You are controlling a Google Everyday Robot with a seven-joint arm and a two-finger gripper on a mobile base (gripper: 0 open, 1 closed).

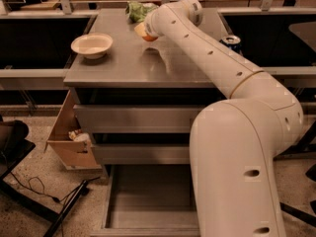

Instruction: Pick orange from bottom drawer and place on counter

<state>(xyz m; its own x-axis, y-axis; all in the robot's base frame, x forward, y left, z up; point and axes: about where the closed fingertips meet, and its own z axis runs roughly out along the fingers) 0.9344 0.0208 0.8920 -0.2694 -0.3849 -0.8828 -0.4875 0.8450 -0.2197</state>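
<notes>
Near the far edge of the worktop [123,63], the orange [149,37] is gripped by the gripper [145,33], fingers closed on it, just above the surface

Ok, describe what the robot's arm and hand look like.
The arm is glossy cream-white: thick rounded tubular links, a bulky elbow shell, a thin tan seam at one joint and small dark round holes along its side. No cables or markings show. The hand, over the far part of the counter, is mostly hidden behind the wrist.

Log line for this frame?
bottom drawer: open | orange: over counter, far side | pincer: at orange, mostly behind the arm
</notes>
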